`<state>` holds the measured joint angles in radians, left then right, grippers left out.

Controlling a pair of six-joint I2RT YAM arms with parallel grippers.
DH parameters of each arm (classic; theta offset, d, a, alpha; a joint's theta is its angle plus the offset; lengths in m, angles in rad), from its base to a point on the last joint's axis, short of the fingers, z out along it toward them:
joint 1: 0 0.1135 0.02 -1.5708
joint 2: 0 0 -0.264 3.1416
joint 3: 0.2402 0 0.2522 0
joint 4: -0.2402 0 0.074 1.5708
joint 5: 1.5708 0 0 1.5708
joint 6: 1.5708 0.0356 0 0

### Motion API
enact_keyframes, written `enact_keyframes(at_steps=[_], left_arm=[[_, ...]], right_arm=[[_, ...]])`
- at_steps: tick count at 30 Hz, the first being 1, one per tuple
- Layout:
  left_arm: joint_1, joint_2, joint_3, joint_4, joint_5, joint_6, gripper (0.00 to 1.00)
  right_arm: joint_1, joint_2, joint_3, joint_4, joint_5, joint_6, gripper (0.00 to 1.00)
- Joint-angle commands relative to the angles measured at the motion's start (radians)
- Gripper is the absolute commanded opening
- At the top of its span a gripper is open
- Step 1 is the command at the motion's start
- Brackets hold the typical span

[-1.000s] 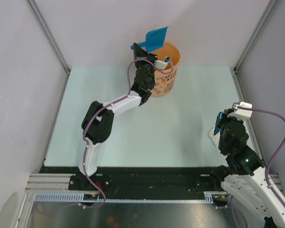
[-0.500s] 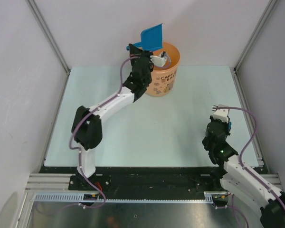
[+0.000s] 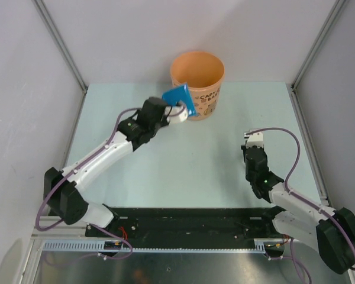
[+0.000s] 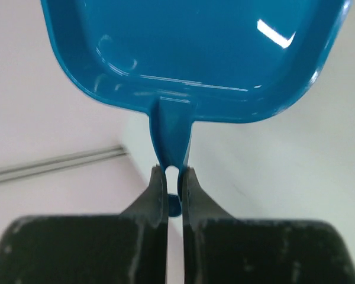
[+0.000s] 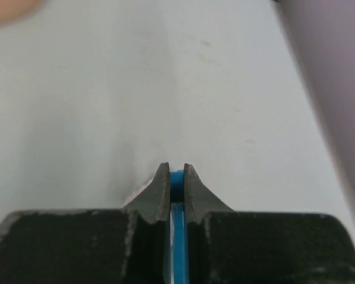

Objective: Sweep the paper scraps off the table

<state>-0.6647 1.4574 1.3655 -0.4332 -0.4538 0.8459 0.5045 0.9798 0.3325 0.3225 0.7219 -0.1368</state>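
No paper scraps show on the pale mint-green table (image 3: 183, 160) in any view. My left gripper (image 3: 173, 112) is shut on the handle of the blue dustpan (image 3: 180, 99), held beside the orange bucket (image 3: 197, 86) at the back. In the left wrist view my left gripper (image 4: 174, 171) pinches the handle and the dustpan (image 4: 195, 53) looks empty. My right gripper (image 3: 249, 144) is low over the table at the right. In the right wrist view my right gripper (image 5: 176, 170) is shut on the thin blue brush (image 5: 177, 236); its bristles are hidden.
Grey walls with metal corner posts close in the table on three sides. The black and metal rail (image 3: 183, 222) runs along the near edge by the arm bases. The inside of the bucket is visible.
My left arm has drawn the dustpan back from above the bucket, down to the bucket's left front. My right arm has swung left and lowered towards the table with the brush.
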Motion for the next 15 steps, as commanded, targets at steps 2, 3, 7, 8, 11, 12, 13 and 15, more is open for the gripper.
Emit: enact_keyframes(at_steps=[2,3,7,8,11,12,13,15], left_arm=[[0.001,-0.104,-0.253,-0.234,0.254,-0.151,0.00],[0.001,-0.109,-0.282,-0.249,0.283,-0.148,0.00],[-0.021,-0.078,-0.390,-0.283,0.320,-0.137,0.00],[-0.029,-0.068,-0.417,-0.291,0.308,-0.139,0.00],[-0.049,0.000,-0.431,-0.323,0.313,-0.154,0.00],[-0.052,0.015,-0.430,-0.332,0.323,-0.159,0.00],[-0.056,0.049,-0.424,-0.341,0.349,-0.169,0.00],[-0.061,0.078,-0.399,-0.358,0.360,-0.191,0.00]], right_arm=[[0.141,-0.018,0.031,0.083,-0.265,0.233,0.00],[0.170,-0.009,0.031,0.108,-0.248,0.214,0.00],[0.288,0.023,0.071,0.178,-0.152,0.138,0.00],[0.298,0.020,0.094,0.155,-0.138,0.112,0.00],[0.327,-0.009,0.155,0.081,-0.055,0.076,0.00],[0.330,-0.029,0.163,0.072,-0.033,0.065,0.00],[0.328,-0.039,0.168,0.060,0.015,0.048,0.00],[0.328,-0.050,0.168,0.043,0.081,0.046,0.00]])
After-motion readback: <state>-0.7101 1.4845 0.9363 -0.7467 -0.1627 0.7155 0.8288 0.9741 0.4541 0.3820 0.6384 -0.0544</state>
